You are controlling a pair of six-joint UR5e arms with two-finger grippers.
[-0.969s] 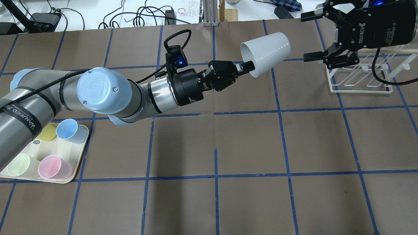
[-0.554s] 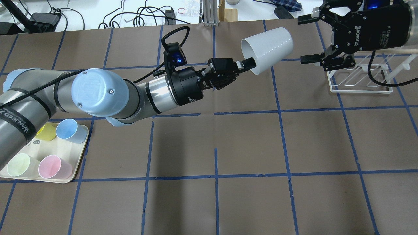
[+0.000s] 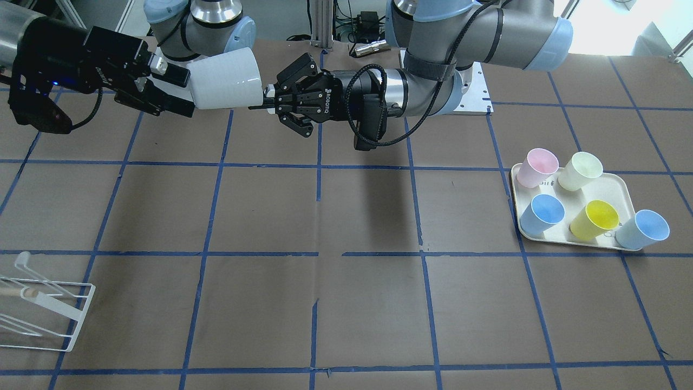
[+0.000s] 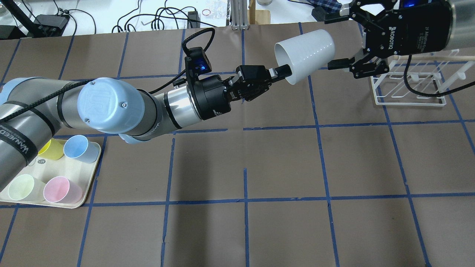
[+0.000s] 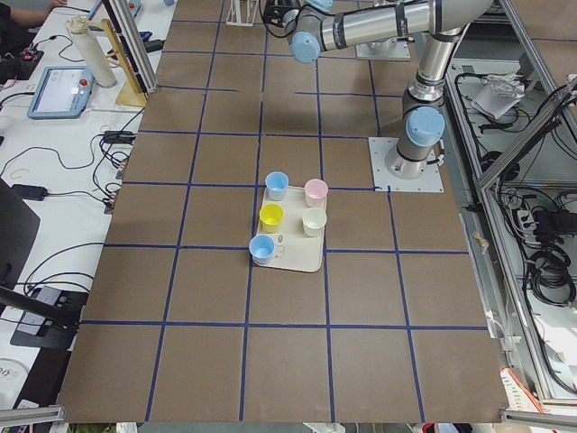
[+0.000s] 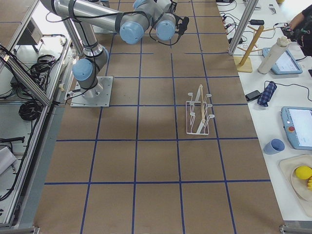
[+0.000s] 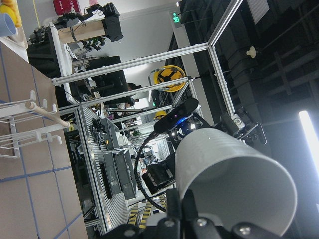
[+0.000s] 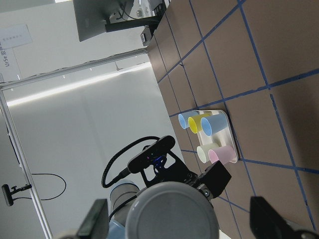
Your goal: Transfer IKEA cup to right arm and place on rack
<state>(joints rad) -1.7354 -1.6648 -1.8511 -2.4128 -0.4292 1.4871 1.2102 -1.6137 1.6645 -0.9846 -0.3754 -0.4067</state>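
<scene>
1. The left gripper (image 4: 284,71) pinches the rim of the IKEA cup (image 4: 308,55).
2. The cup lies sideways in the air, base pointing right.
3. The right gripper (image 4: 328,43), jaws spread wide, straddles that base.
4. The rack (image 4: 408,100) stands on the table (image 4: 259,167) just beyond.

In your overhead view, the IKEA cup (image 4: 306,55) is lying on its side in the air above the table (image 4: 282,163), toward the edge farthest from the robot and a little right of centre. Its mouth is facing left and its base right. The left gripper (image 4: 282,71) is pinching the rim on the mouth side. The right gripper (image 4: 330,42) is straddling the base end with its jaws spread, one finger beyond the cup and one nearer the robot. The rack (image 4: 408,89) is standing on the table to the right, partly beneath that gripper. The tray (image 4: 87,174) is sitting at the near left, partly under the left arm, carrying five tumblers (image 3: 595,219).
</scene>
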